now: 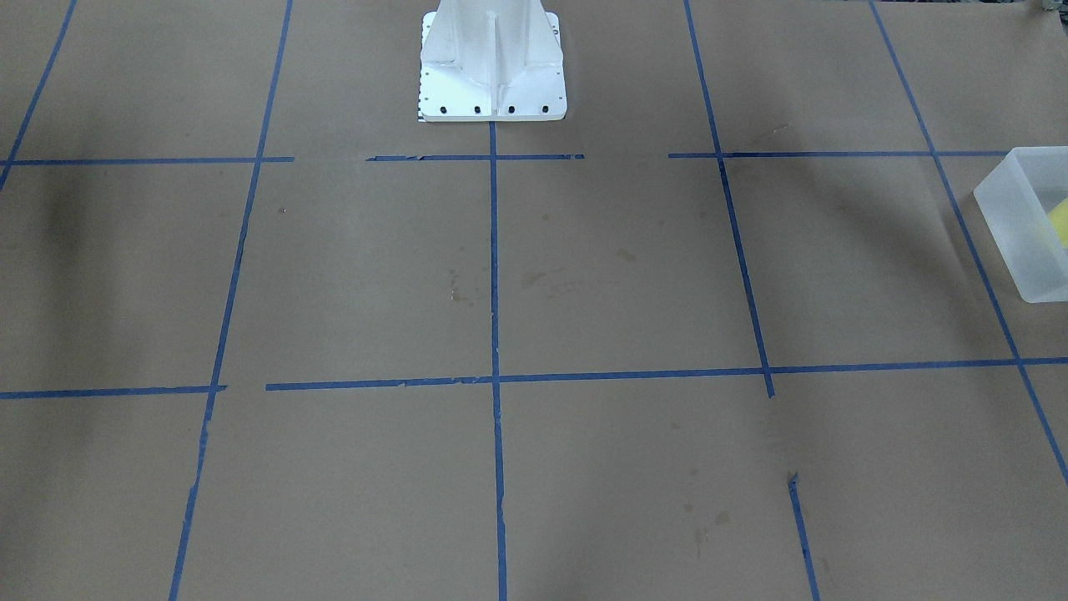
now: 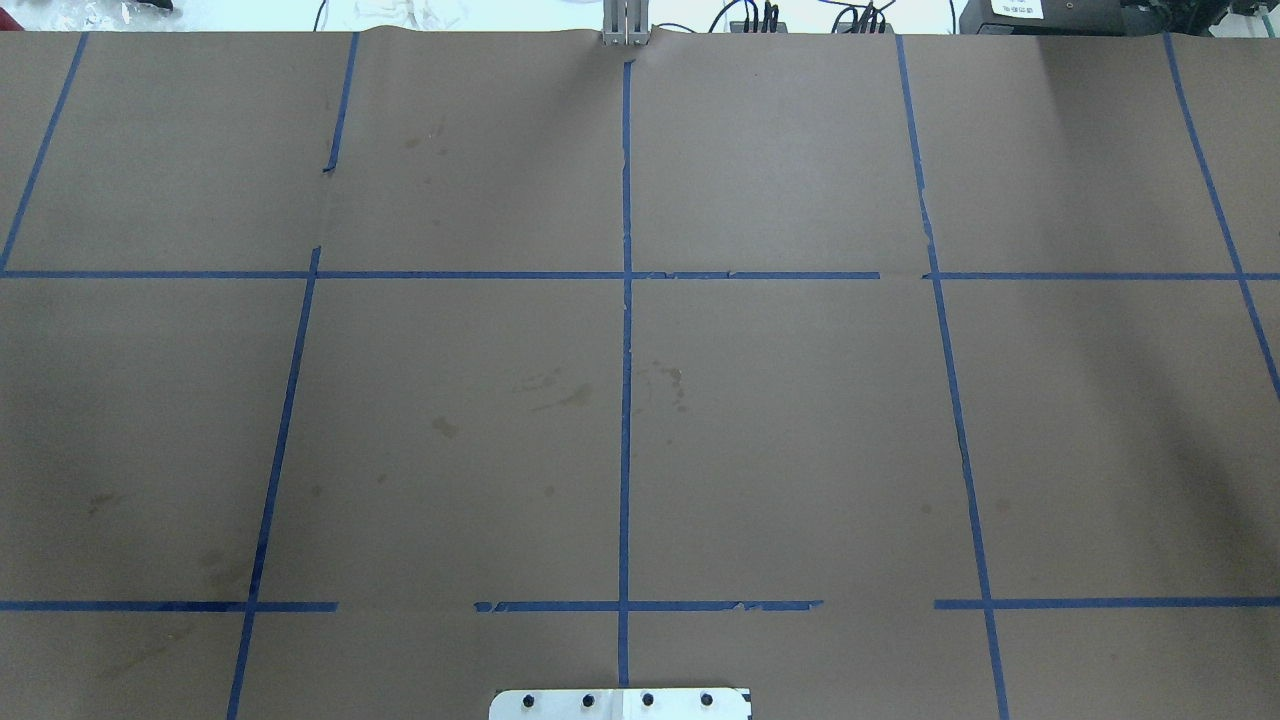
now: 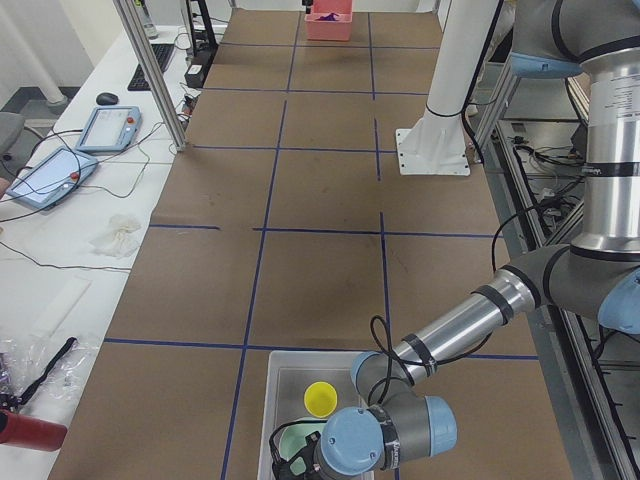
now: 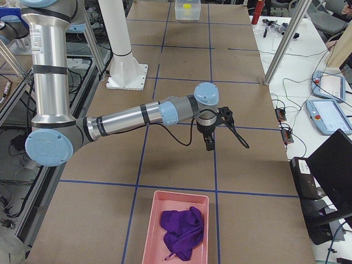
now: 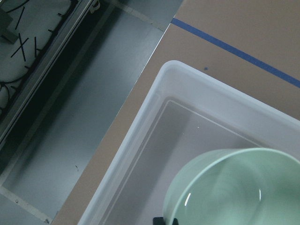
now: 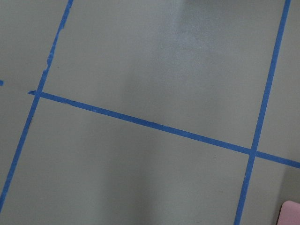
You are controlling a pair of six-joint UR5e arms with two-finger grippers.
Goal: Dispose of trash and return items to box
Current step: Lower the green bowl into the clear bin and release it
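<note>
Brown paper covers the bench (image 1: 584,275), gridded with blue tape (image 1: 494,250). Front view: translucent frosted-white rectangular plastic box (image 1: 1005,242) at the edge on the robot's left, yellow tapered plastic cup (image 1: 1061,221) inside. Overhead view: paper, tape, edge of white metal pedestal base (image 2: 620,703). Left-end view: pale mint-green round plastic bowl (image 3: 292,436) in the box beside the cup, left pincer (image 3: 288,467) at it; grip cannot be told. Right-end view: right pincer (image 4: 209,144) above mid-bench, spread cannot be told; pink rectangular tray (image 4: 153,223) holding purple cloth (image 4: 181,228). Left wrist view: bowl within the box walls.
</note>
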